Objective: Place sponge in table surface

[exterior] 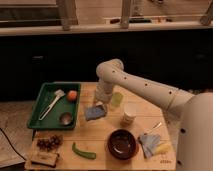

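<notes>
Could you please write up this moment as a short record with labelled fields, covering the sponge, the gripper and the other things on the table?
sponge: blue sponge, lying on the wooden table
gripper: gripper just above the sponge
tray: green tray at the table's left, holding an orange ball
front items: dark bowl, green pepper
near arm: white cup

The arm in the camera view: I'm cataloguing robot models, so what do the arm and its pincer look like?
The arm is smooth, white and tubular, with rounded joints and small dark dots along its shell; no loose cables show. It widens into a bulky white body at the right. The pincer, low over the table beside the blue sponge, looks grey-white.
</notes>
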Robot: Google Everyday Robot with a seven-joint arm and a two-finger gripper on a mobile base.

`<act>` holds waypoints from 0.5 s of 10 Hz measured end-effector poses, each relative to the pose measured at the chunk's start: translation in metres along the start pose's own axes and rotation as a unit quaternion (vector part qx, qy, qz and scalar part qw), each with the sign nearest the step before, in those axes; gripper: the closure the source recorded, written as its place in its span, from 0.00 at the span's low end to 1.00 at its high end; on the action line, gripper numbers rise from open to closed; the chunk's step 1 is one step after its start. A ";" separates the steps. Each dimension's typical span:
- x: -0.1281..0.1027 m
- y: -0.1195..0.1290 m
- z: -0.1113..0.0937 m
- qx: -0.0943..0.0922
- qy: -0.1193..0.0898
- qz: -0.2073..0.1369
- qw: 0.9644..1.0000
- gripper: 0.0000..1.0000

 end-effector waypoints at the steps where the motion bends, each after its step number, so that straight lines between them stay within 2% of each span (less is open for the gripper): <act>1: -0.010 0.003 0.001 -0.005 -0.003 -0.016 1.000 0.95; 5: -0.032 0.008 0.018 -0.034 -0.010 -0.056 0.998 0.95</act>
